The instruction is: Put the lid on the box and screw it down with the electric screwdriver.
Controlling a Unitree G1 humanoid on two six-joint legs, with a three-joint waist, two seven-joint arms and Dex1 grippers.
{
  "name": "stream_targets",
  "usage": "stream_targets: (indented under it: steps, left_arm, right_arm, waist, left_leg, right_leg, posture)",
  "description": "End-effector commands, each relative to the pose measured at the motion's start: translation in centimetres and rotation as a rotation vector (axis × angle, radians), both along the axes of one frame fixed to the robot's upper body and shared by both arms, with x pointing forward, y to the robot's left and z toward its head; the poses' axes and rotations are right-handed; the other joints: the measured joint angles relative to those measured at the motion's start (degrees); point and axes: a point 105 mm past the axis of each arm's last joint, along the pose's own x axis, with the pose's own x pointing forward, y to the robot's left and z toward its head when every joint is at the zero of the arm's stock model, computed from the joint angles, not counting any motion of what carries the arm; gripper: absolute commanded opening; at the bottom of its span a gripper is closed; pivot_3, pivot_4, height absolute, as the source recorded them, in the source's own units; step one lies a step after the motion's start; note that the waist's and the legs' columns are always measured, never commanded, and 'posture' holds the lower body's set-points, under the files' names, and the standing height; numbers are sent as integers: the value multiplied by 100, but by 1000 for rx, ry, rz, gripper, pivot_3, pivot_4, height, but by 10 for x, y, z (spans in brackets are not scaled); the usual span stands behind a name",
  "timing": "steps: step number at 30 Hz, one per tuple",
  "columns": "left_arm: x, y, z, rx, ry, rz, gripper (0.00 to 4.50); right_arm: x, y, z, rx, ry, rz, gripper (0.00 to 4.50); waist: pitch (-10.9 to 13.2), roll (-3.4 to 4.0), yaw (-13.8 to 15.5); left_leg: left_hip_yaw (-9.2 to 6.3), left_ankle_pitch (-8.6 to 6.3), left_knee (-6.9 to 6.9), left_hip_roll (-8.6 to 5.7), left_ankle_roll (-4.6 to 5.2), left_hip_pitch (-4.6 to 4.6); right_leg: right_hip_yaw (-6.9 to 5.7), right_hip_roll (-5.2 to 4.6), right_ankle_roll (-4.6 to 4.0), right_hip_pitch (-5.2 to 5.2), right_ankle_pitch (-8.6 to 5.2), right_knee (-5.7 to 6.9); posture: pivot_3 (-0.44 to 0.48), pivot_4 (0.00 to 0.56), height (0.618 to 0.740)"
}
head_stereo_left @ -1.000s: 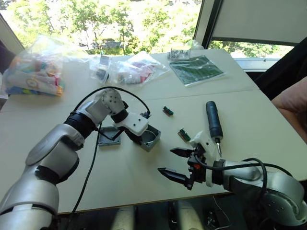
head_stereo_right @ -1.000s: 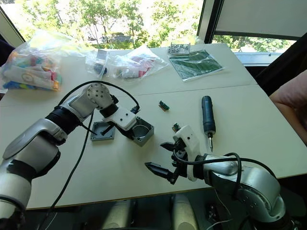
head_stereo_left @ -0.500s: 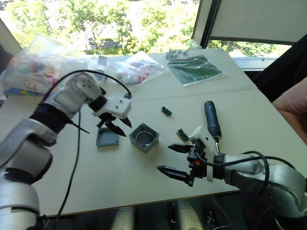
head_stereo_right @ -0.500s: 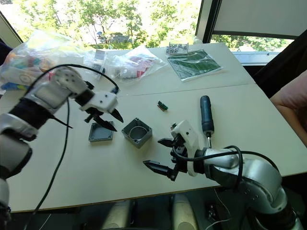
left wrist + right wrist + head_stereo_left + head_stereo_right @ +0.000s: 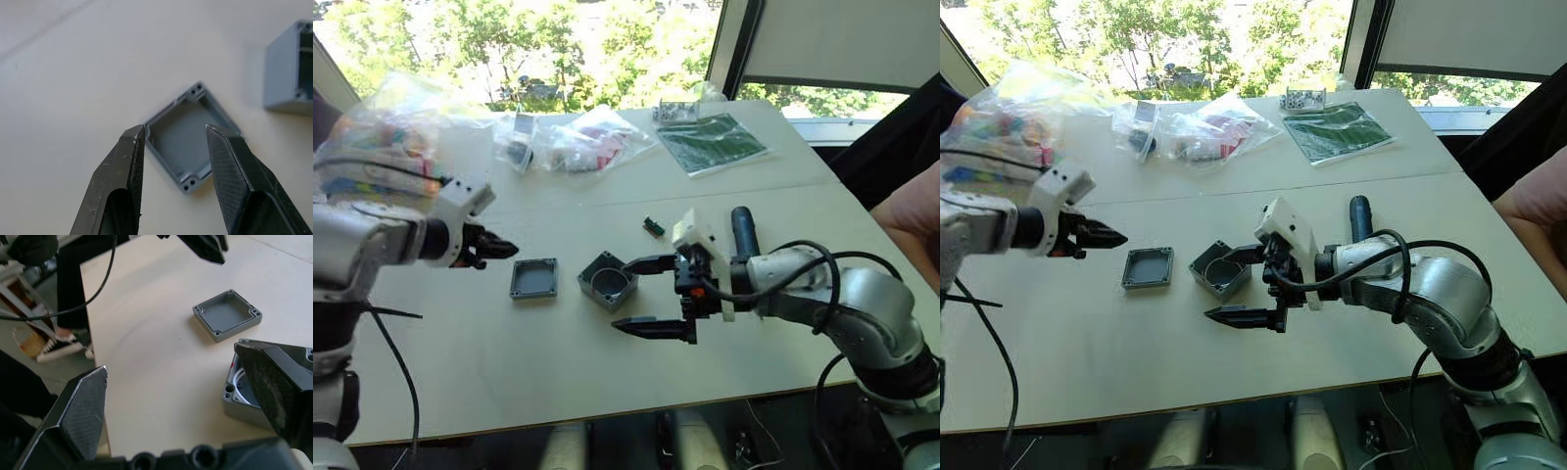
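A pale, matte table [image 5: 558,372] filled the scene, made of two tops butted together along a seam that ran across behind the work. Behind it a wide window [image 5: 558,49] looked onto sunlit green trees, with a dark frame and a light blind [image 5: 842,39] to the right.

At the far edge lay clear plastic bags [image 5: 592,137] of small parts, a bigger bag of coloured pieces [image 5: 377,147] on the left, and a green printed sheet [image 5: 713,143]. A small green part [image 5: 653,226] lay nearer the middle.

The lid [image 5: 533,278] lay flat with its rim up, just left of the box [image 5: 608,281], the two apart. The box sat open side up. The electric screwdriver [image 5: 742,227] lay behind the right arm, mostly covered by it.

The left gripper [image 5: 499,249] hung left of the lid, its fingers slightly apart and empty. The right gripper [image 5: 646,294] was spread wide and empty, one finger over the box's right edge, the other nearer the table's front.

A person's arm [image 5: 908,211] showed at the right edge.
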Motion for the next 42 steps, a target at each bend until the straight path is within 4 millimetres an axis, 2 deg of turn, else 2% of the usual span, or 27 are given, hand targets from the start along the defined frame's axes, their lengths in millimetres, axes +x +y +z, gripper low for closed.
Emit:
stream_targets:
  steps: [1,10,22,25,28,35,37,39,42]
  left_arm:
    - [1,21,6,39,-55,157,1960]
    - [9,21,-16,7,18,225,1960]
    - [14,5,-48,53,137,196,1960]
    - [12,5,-53,80,152,188,1250]
    - [13,4,-54,74,151,185,162]
    - [12,2,-55,56,133,211,74]
    - [14,4,-50,54,83,218,74]
    - [23,5,-32,3,-43,220,74]
    - [44,6,27,-118,-401,175,74]
  right_arm:
    - [0,7,5,5,-73,34,4500]
    - [3,8,-7,-2,-81,10,4500]
    - [6,10,-3,27,-87,-63,4500]
    - [6,10,-1,31,-87,-78,4500]
    - [7,10,-1,30,-83,-89,4500]
    - [15,4,-10,32,-40,-135,4500]
    - [21,1,-10,76,-6,-170,4500]
    - [34,-1,1,175,19,-233,4500]
    - [58,-6,26,363,73,-338,4500]
  waist:
    - [0,-3,-10]
    - [-1,-4,8]
    - [-2,-5,-2]
    - [-6,-2,-1]
    - [-8,0,-2]
    - [-10,0,6]
    - [-11,-1,-1]
    - [-11,-1,-2]
    - [-8,-6,1]
  left_leg:
    - [0,0,0,0,-1,0]
    - [1,1,-1,-2,-4,1]
    - [3,3,-1,-6,-6,3]
    - [3,3,-1,-6,-6,7]
    - [3,3,-1,-6,-6,15]
    - [3,3,-2,-6,-6,20]
    - [4,3,-2,-7,-6,24]
    - [4,3,-2,-7,-6,26]
    - [3,3,-4,-3,-6,24]
  right_leg:
    - [0,0,-1,-1,1,1]
    - [2,-2,-20,-1,11,-1]
    - [4,-6,-24,0,15,0]
    - [4,-6,-24,1,15,2]
    - [4,-6,-36,7,8,2]
    - [5,-6,-40,13,4,3]
    - [5,-7,-40,18,4,2]
    - [5,-7,-40,19,4,3]
    - [6,-4,-44,13,7,6]
  posture:
    - [0,150,740]
    - [0,150,740]
    - [0,150,740]
    - [0,150,740]
    - [0,150,740]
    - [0,150,740]
    - [0,150,740]
    - [0,150,740]
    - [0,150,740]
